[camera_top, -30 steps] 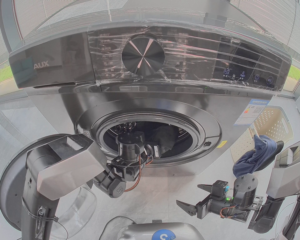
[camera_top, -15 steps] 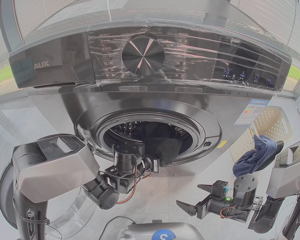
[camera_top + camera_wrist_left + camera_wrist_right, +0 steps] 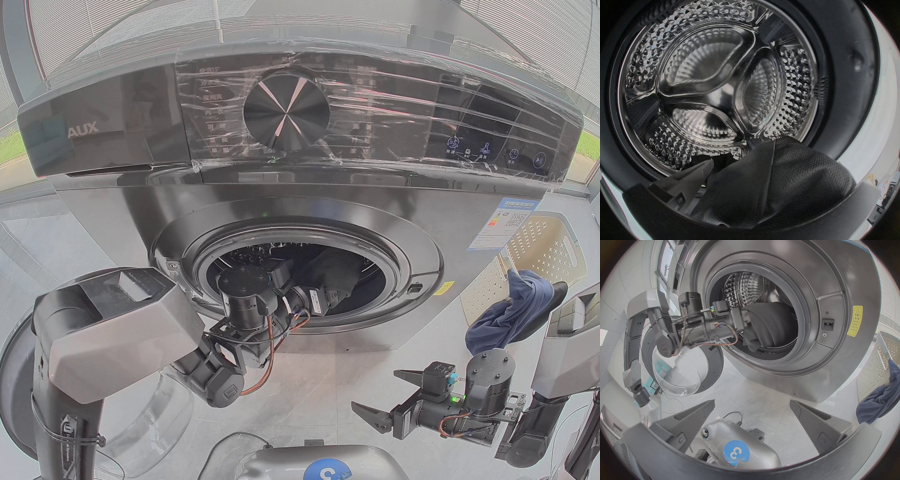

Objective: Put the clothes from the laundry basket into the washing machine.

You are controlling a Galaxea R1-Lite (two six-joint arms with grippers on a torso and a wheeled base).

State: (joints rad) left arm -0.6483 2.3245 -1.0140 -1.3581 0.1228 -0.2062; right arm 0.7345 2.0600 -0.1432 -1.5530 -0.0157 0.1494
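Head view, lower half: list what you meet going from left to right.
open washer door → dark garment in the drum opening → right gripper, open above the floor → blue garment, draped over the rim of the laundry basket

We see bright, even daylight all over. Far above the left gripper (image 3: 751,168), the shiny front of the washing machine (image 3: 300,187) has white stripes of glare. Ahead of this gripper, the bumps inside the metal drum (image 3: 703,78) sparkle. The dark cloth (image 3: 787,187) right against it looks almost black. Below the right gripper (image 3: 375,390) the floor is pale, with only soft shadows. Straight lines bend near the edges, and both wrist views have black corners.
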